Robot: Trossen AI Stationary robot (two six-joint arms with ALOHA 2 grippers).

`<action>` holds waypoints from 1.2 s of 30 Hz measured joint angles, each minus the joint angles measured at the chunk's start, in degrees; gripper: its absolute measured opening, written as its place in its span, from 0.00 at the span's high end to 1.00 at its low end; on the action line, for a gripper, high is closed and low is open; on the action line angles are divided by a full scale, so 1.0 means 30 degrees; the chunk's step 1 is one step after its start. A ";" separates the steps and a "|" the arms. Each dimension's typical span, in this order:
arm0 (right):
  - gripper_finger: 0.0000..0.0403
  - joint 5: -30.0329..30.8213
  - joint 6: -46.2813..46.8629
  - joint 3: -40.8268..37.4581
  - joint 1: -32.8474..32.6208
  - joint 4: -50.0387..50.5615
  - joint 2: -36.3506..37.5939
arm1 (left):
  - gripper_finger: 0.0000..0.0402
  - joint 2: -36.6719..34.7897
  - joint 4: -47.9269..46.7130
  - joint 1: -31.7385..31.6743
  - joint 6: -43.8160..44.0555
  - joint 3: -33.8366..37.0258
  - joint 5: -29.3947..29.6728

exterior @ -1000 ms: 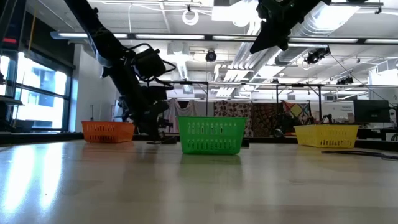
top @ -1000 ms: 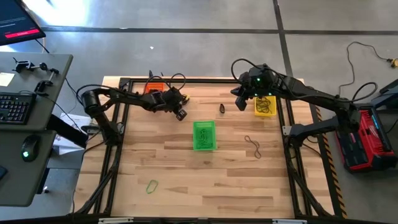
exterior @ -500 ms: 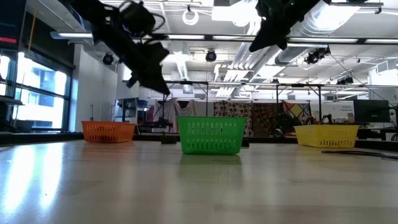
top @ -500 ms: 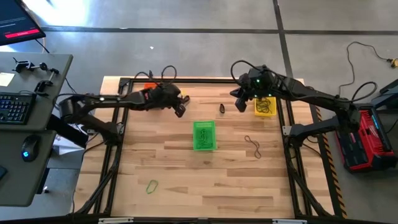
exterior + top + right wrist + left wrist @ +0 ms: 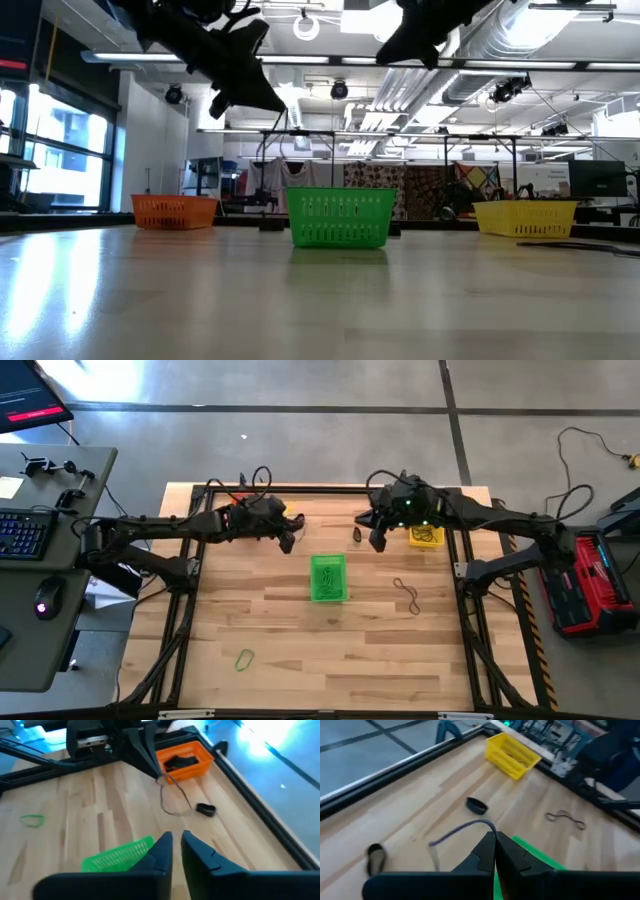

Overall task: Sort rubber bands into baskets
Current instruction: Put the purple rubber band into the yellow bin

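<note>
My left gripper (image 5: pixel 288 541) (image 5: pixel 495 836) hangs high above the table between the orange basket (image 5: pixel 182 757) and the green basket (image 5: pixel 327 577), shut on a thin dark rubber band (image 5: pixel 470 827). My right gripper (image 5: pixel 377 541) (image 5: pixel 177 839) hovers left of the yellow basket (image 5: pixel 426 534), over a black bundle (image 5: pixel 357 534) lying on the wood. Its fingers stand slightly apart with nothing between them. A dark loop (image 5: pixel 406 593) and a green loop (image 5: pixel 244 658) lie flat on the table. My left gripper pinches one end of the thin band (image 5: pixel 489 824) between its two fingertips. The fingers slant down toward the table's right side. The band hangs below them (image 5: pixel 172 800) as a slack loop, lifted off the wood.
The orange basket holds dark bands and the yellow basket (image 5: pixel 512 754) holds several bands. A black frame rail (image 5: pixel 330 490) runs along the far edge behind both grippers. Open wood lies in the near half of the table (image 5: pixel 330 650).
My left gripper has risen from table height beside the orange basket to well above the baskets and tipped more level, staying shut. My right gripper has moved from the yellow basket toward the table's left, ending above the black bundle.
</note>
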State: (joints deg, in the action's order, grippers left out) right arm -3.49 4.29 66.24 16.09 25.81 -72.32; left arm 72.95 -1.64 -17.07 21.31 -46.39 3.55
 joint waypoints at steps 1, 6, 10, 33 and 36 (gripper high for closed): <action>0.91 0.0000 0.0160 0.0000 -0.0232 -0.0306 -0.0246 | 1.00 0.0000 0.0126 0.0176 0.0149 0.0000 0.0022; 0.73 0.0000 0.1656 0.0000 -0.1079 -0.1911 -0.1945 | 1.00 0.0000 0.1045 0.0813 0.0570 0.0000 0.0095; 0.57 0.0338 0.2508 0.0000 -0.1540 -0.3234 -0.3405 | 1.00 0.0000 0.1539 0.1112 0.0717 0.0000 0.0205; 0.40 0.2306 0.1567 0.0000 -0.2644 -1.0428 -0.8262 | 1.00 0.0000 0.2084 0.1609 0.0648 0.0000 -0.0540; 0.40 0.3346 0.1559 0.0000 -0.2670 -1.0990 -0.8574 | 1.00 0.0000 0.2080 0.1753 0.0540 0.0000 -0.0545</action>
State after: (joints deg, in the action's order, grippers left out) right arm 6.55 8.97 66.24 8.08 -7.16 -98.04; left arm 72.95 4.60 -11.81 22.93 -46.39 1.91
